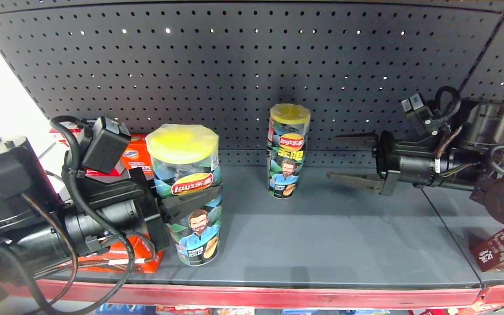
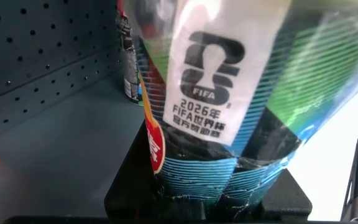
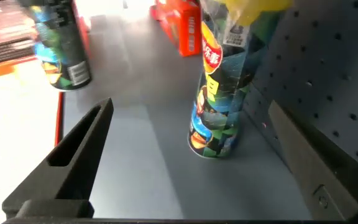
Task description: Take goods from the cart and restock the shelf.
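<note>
We hold the front chips can point(image 1: 196, 238) upright in our left gripper point(image 1: 193, 197), fingers clamped across its middle, its base at or just above the shelf point(image 1: 322, 236) near the front edge; we cannot tell if it touches. The second chips can point(image 1: 288, 151) stands upright deeper in, by the pegboard point(image 1: 234, 65), off to the right of the held one. Our right gripper point(image 1: 333, 157) hangs open near it, on its right side. We judge the left arm must carry its can back and rightward, axis vertical
</note>
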Robot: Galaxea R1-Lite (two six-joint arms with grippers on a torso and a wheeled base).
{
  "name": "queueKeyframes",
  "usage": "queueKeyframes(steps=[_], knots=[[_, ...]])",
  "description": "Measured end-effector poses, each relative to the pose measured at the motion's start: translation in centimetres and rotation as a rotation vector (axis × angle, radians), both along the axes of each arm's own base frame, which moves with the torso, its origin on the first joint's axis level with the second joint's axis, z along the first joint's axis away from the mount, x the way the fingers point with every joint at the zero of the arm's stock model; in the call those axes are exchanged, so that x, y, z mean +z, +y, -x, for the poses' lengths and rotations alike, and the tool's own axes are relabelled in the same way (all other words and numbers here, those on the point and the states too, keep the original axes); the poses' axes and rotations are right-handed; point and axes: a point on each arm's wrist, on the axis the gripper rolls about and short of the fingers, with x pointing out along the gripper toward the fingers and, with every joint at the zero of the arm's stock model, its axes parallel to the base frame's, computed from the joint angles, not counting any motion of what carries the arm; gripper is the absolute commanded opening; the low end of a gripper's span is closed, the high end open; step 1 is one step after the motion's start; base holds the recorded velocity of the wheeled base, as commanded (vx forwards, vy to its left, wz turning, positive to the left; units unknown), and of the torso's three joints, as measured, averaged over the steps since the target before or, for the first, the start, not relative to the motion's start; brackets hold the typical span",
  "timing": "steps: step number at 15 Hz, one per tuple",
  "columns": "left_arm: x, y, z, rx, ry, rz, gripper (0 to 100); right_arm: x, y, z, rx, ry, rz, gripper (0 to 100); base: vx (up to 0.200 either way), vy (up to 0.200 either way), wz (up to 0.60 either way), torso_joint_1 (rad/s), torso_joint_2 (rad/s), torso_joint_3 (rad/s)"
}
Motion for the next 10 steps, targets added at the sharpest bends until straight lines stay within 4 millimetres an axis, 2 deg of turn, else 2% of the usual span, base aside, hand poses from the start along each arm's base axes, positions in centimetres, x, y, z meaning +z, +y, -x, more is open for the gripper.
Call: queueKeyframes(steps=[7, 10], knots=[[-0.1, 0.0, -0.1, 0.000, 0.006, -0.002, 0, -0.8, 0.9, -4.3, 0.044, -0.005, -0.006, 100, 0.000, 0.000, 0.00, 0.000, 0.00, 0.000], [-0.3, 0.0, 0.0, 0.000, 0.010, -0.005, 0, -1.7, 1.5, -6.1, 0.066, 0.015, -0.008, 100, 0.000, 0.000, 0.00, 0.000, 0.00, 0.000]])
